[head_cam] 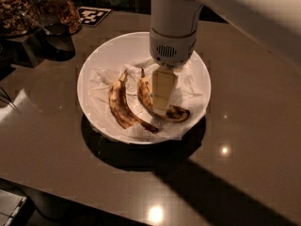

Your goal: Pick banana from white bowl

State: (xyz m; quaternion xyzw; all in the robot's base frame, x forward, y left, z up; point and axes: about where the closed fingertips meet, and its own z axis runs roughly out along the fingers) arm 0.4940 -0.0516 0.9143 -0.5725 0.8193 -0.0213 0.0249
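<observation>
The white bowl [96, 60] stands in the middle of the dark table, lined with crumpled white paper towel. Two overripe bananas lie in it side by side. The banana [176, 113] is the right one, with a plump dark-blotched end; its middle is partly hidden behind my gripper, but a small blue sticker shows at the gripper's left edge. The thinner brown banana [119, 108] lies to its left and tapers to a dark point. My gripper [161, 108] hangs straight down from the pale wrist, inside the bowl, right at the middle of the right banana.
Jars of nuts [14, 6] and a dark container [59, 36] stand at the back left, close to the bowl. A black-and-white marker tag [94, 15] lies just to the right of them. The table's front edge runs across the lower left.
</observation>
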